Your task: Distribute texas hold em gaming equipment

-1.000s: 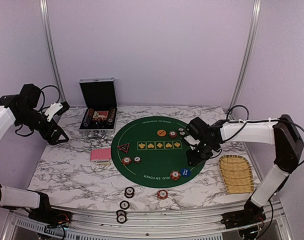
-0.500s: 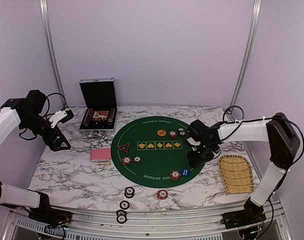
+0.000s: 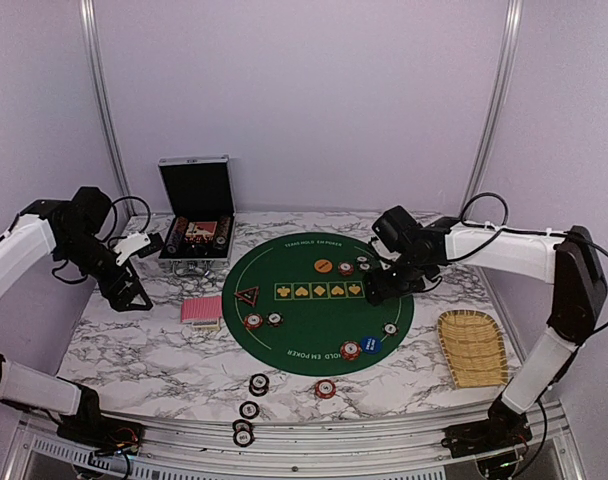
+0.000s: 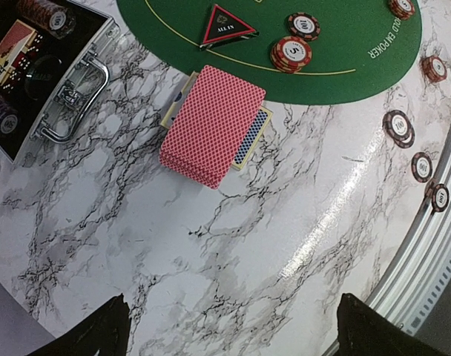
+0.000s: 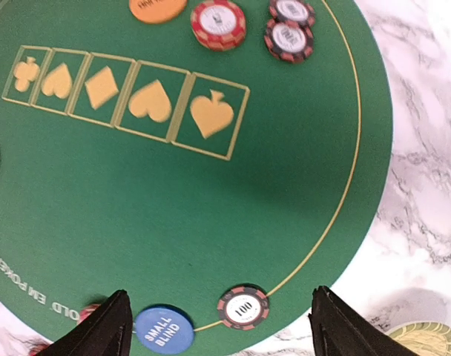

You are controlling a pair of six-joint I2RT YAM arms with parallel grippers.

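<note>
- Left fingers are spread wide with nothing between them. They hang over bare table, near the cards.
- Right fingers are apart and empty, above the mat. A chip lies on the mat's edge line, just beside the blue disc.
- Cards: a slightly skewed stack on what looks like its box, on the table just off the mat. Judged light, thin and slick, so the stack will shear. Pinch it across the two long edges, low enough to catch the bottom cards.
- Chips: some are on the mat, others on the table toward the near rail. Judged stiff, light and low. Take one across its diameter at the striped rim; on marble it may skate.
- Marker: a flat triangle on the mat. Judged awkward; grip one corner against the opposite side.
</note>
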